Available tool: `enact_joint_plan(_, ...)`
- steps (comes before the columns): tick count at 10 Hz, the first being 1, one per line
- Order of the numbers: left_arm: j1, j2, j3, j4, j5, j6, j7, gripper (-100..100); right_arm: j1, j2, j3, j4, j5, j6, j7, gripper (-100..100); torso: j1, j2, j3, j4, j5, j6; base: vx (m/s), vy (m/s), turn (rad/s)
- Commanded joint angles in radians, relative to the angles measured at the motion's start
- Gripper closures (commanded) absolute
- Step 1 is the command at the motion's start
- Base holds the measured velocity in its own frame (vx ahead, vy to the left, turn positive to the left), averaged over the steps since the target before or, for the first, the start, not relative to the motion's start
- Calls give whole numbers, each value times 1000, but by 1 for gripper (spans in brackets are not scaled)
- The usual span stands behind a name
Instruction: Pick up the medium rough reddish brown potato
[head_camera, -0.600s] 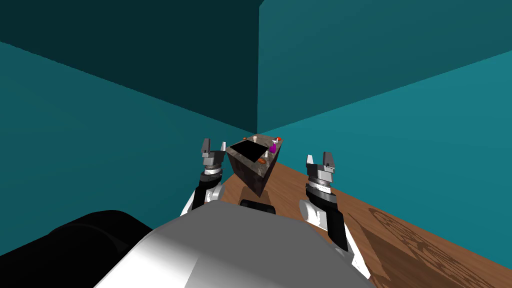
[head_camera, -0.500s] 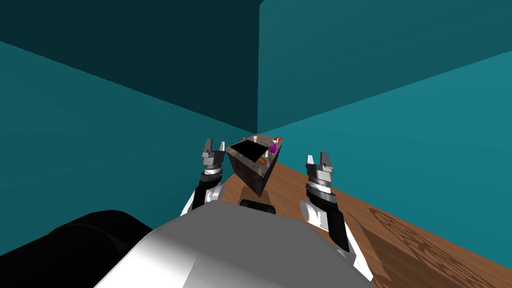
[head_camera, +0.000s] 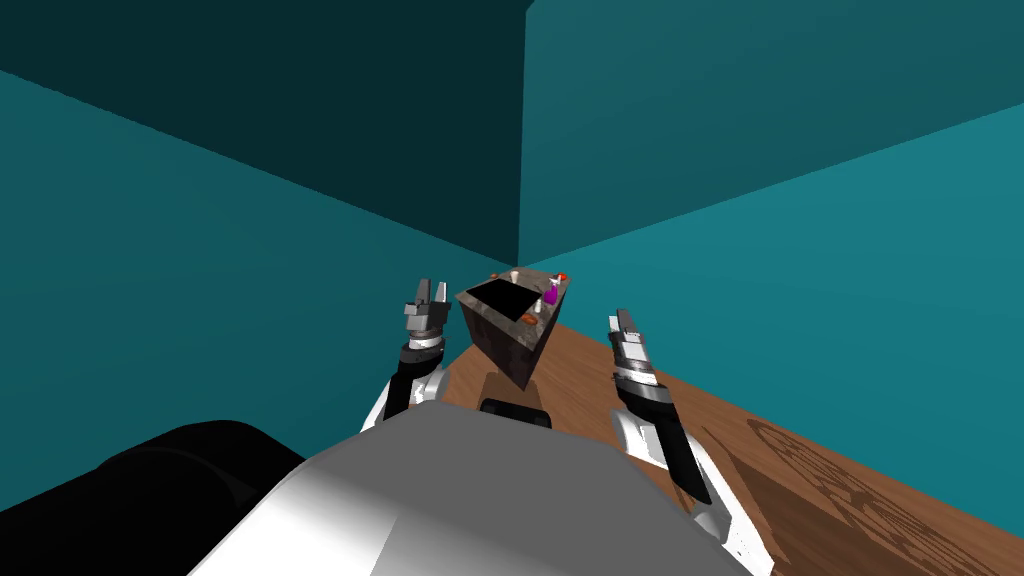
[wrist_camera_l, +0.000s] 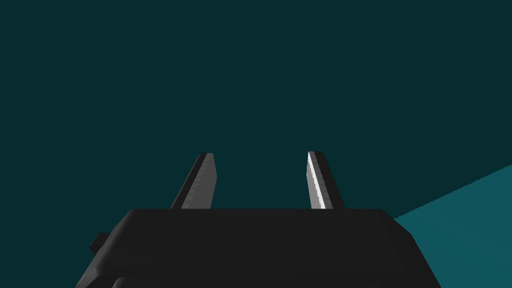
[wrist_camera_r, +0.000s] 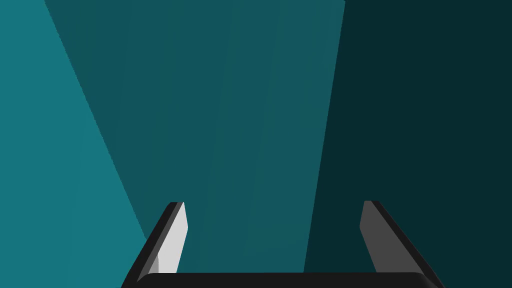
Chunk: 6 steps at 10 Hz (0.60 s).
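1. The potato (head_camera: 529, 319) is a tiny reddish-brown blob on the tabletop (head_camera: 530, 283), near the front edge, at 4 o'clock of the black square opening (head_camera: 500, 300).
2. A similar blob (head_camera: 492, 276) sits at the far edge, so I can't be sure which one is the potato.
3. The potato is too small to read its long axis, which way it points, or its texture.
4. The purple bottle (head_camera: 550, 296) stands near the potato, at its 1 o'clock.
5. The left gripper (head_camera: 432, 291) is at 9 o'clock of the tabletop. Its fingers are apart with a narrow gap and nothing between them, well clear of the potato.
6. The right gripper (head_camera: 620, 318) is at 4 o'clock of the tabletop, above the wooden floor (head_camera: 800, 480), and looks edge-on in the head view. Its wrist view shows the fingers wide apart and empty.
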<state>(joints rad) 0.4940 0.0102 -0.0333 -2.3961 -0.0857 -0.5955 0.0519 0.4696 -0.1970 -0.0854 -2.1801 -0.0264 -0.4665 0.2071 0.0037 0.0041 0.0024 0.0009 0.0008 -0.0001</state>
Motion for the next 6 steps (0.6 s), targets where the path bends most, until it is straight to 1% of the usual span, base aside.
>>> enact_joint_plan(1,0,0,0,0,0,0,0,0,-4,-50,-9,41,31,17,44,-100,0,0,0,0,0,0,-64,94,86)
enact_joint_plan(2,0,0,0,0,0,0,0,0,-4,-61,-9,41,31,17,44,-100,2,0,0,0,0,0,-44,72,6)
enact_joint_plan(4,0,0,0,0,0,0,0,0,0,-129,-16,91,76,38,100,-100,1,-2,-1,0,0,0,-31,83,60)
enact_joint_plan(5,0,0,0,0,0,0,0,0,0,-139,-16,91,76,38,100,-100,2,-2,-1,0,0,0,-29,68,13)
enact_joint_plan(6,0,0,0,0,0,0,0,0,1,-181,-18,118,100,49,130,-100,1,-2,-1,0,0,0,-41,74,39)
